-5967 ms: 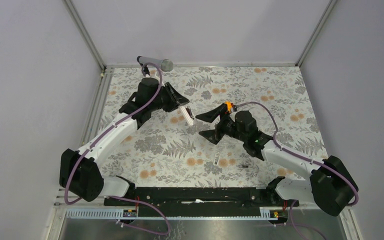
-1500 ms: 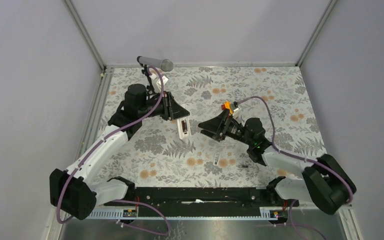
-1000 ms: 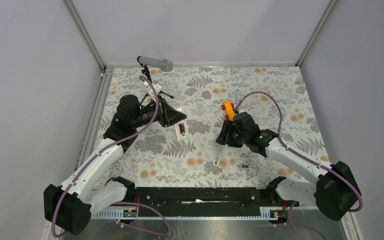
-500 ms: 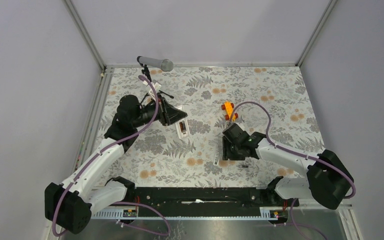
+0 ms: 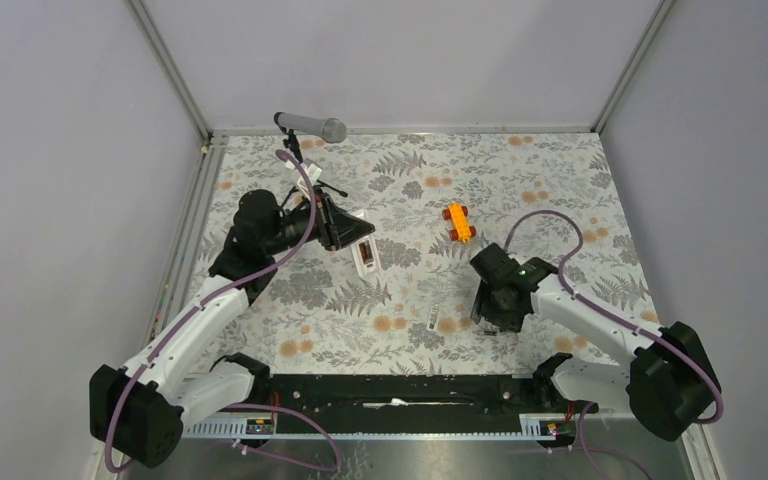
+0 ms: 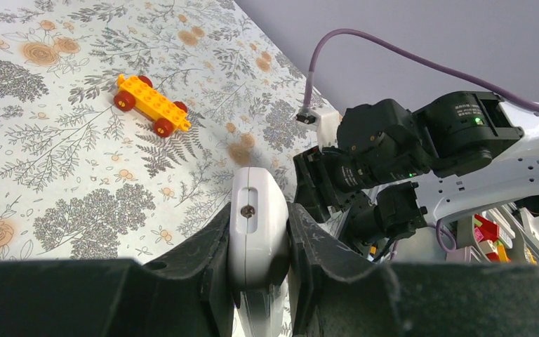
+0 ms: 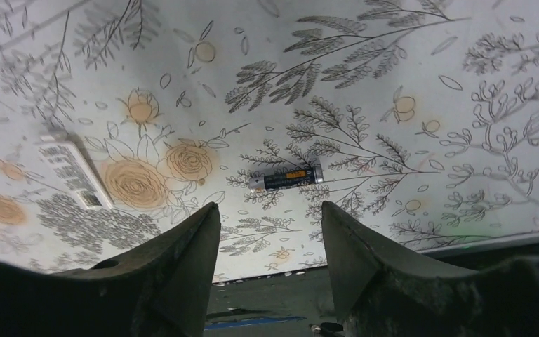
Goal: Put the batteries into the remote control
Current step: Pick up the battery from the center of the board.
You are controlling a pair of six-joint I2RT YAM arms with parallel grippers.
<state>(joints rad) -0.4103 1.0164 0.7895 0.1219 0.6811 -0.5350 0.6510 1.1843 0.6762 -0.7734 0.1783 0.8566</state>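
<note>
remote control (image 5: 365, 258), a slim white plastic rectangle, sits on the left side of the scene, clamped between the two black fingers of the left gripper (image 5: 358, 240), which is closed on its long edges. in the left wrist view the remote control (image 6: 256, 225) stands out past the fingers (image 6: 214, 242), its rounded end with one small screw facing the far arm, held up off the cloth. behind the left arm, at the far edge, a grey cylindrical microphone (image 5: 310, 125) rests on a small black stand. the table cloth (image 5: 560, 180) is white with a grey fern and orange flower print.

near the middle lies an orange brick-built toy car (image 5: 457, 222) with red wheels, on its own, well apart from both arms. nearer the arm bases, a small flat white cover piece (image 5: 433, 319) lies on the cloth, just to the left of the right arm's head.

the right gripper (image 5: 495, 310) points down at the cloth on the near right. its fingers are spread apart with nothing between them. the right wrist view shows a battery (image 7: 285, 177), a tiny dark cylinder with an orange mark and a silvery end, lying on its side on the cloth just beyond the gap, touching neither finger. from above it shows just at the edge of the gripper's black body. the cover piece (image 7: 74, 172) shows at the left of that view.
</note>
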